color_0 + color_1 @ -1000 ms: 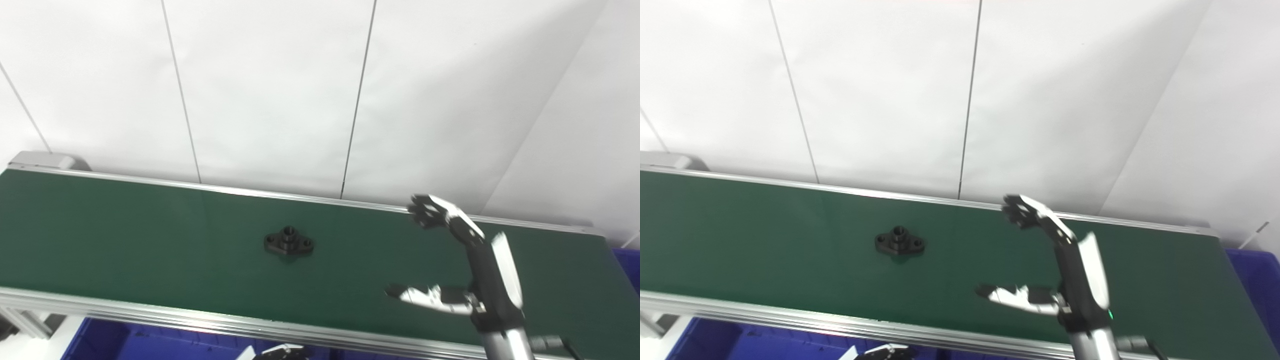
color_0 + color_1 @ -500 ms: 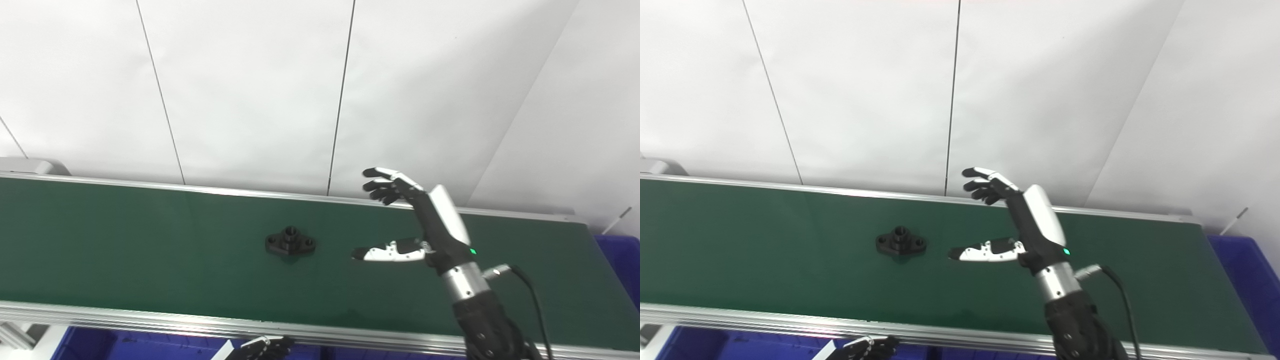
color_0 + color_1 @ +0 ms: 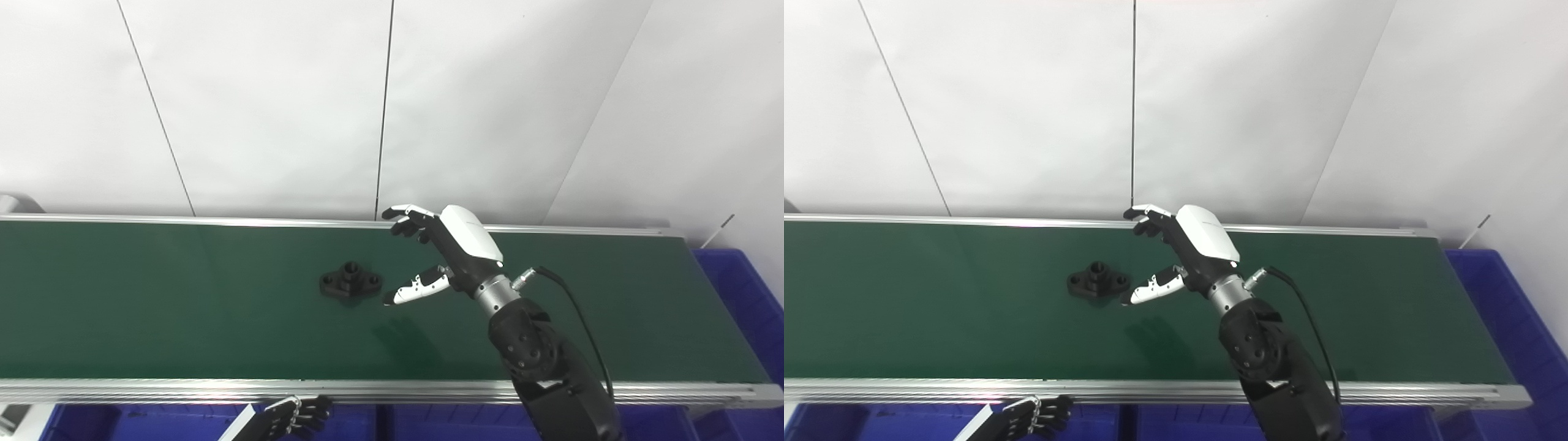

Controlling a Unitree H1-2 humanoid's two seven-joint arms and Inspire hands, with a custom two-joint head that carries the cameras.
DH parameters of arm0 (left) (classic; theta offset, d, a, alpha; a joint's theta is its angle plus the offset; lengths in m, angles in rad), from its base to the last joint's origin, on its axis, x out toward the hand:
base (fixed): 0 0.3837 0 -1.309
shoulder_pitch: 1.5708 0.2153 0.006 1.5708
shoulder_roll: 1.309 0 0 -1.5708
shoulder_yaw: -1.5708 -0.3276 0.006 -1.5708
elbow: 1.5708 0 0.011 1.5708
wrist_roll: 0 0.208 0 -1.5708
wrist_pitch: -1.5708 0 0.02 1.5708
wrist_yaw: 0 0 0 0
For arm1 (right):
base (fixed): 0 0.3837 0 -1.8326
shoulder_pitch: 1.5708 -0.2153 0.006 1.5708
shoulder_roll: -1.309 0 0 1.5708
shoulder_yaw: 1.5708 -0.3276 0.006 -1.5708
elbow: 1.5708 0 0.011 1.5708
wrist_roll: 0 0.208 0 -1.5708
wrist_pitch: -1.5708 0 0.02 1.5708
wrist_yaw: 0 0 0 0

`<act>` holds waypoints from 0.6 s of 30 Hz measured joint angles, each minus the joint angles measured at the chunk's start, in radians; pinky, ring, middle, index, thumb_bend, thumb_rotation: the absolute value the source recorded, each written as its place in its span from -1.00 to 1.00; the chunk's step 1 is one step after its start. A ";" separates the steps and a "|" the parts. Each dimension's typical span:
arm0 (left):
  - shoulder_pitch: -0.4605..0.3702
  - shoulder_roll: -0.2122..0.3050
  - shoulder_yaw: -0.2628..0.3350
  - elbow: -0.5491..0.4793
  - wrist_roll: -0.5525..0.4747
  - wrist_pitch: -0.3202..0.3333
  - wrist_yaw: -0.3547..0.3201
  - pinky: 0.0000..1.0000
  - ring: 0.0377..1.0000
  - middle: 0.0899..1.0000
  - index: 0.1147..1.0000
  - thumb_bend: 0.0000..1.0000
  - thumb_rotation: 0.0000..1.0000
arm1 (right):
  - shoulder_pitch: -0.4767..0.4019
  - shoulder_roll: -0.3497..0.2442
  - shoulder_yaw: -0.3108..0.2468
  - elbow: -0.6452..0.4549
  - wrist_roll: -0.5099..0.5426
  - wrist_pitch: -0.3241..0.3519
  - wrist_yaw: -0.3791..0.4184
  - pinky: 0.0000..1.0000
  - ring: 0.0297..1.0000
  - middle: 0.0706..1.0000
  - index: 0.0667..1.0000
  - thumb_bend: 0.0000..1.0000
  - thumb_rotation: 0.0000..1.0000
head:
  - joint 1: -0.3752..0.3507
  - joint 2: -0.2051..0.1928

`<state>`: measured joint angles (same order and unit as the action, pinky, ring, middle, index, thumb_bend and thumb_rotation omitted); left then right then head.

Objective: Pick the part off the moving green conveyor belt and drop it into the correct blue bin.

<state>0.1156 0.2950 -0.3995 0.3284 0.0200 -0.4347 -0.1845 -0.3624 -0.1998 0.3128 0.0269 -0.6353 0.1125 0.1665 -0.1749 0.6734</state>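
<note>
A small black flanged part [image 3: 351, 285] with a raised centre boss lies flat on the green conveyor belt [image 3: 153, 306], near its middle. My right hand [image 3: 441, 257] hovers over the belt just right of the part, open, fingers spread toward it, thumb tip close to the part's right end without touching it. The part also shows in the right eye view [image 3: 1097, 282], with the right hand [image 3: 1182, 254] beside it. My left hand [image 3: 294, 416] is low, below the belt's near rail, fingers curled; only part of it shows.
Blue bins sit below the near rail [image 3: 429, 425] and past the belt's right end [image 3: 741, 294]. Aluminium rails [image 3: 392, 389] edge the belt. A white panelled wall [image 3: 392, 104] stands behind.
My right hand has moved left along the belt to beside the part, staying open. The camera view has shifted. The left hand has come a little further into view.
</note>
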 measured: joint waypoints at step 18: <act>0.007 -0.025 0.013 -0.018 0.018 0.000 -0.023 0.22 0.32 0.42 0.49 0.70 -0.66 | -0.082 -0.020 0.102 0.197 -0.100 -0.001 0.000 0.38 0.47 0.46 0.49 0.80 -0.52 | 0.046 -0.029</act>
<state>0.1224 0.2704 -0.3864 0.3108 0.0384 -0.4348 -0.2073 -0.4440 -0.2198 0.4146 0.2236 -0.7350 0.1119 0.1662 -0.1289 0.6443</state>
